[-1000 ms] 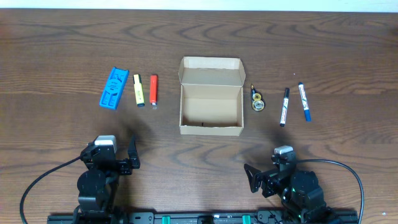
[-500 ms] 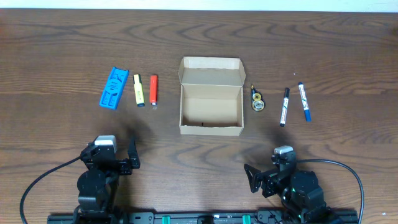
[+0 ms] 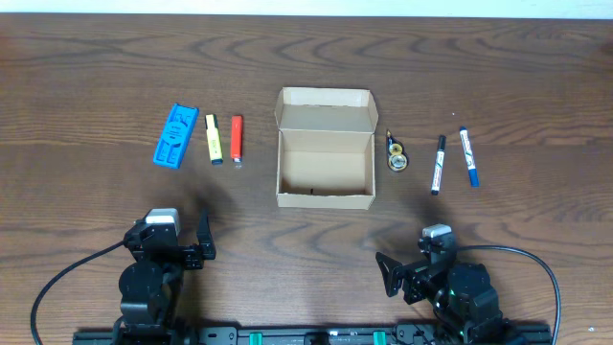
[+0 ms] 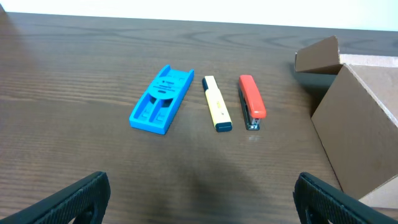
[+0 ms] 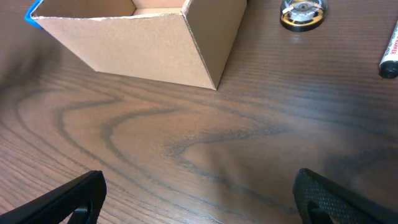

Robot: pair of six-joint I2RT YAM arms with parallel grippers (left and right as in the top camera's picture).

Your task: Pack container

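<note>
Cardboard box (image 3: 324,158) lies open at twelve o'clock, and with my left pincer (image 4: 200,200) and right pincer (image 5: 199,200) both wide and empty, I should straddle the eleven-o'clock stapler (image 4: 251,110) squarely.

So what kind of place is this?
Likely a robot practice desk: a wooden table, a red stapler and yellow highlighter beside an open cardboard box, and the robot's left hand and right hand, both open.

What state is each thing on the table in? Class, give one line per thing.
Cardboard box, open, lid up, looks empty.
Red stapler, closed, lying flat.
Yellow highlighter, lying flat.
Black marker, capped.
Blue marker, capped.
Left gripper, open, empty.
Right gripper, open, empty.
</note>
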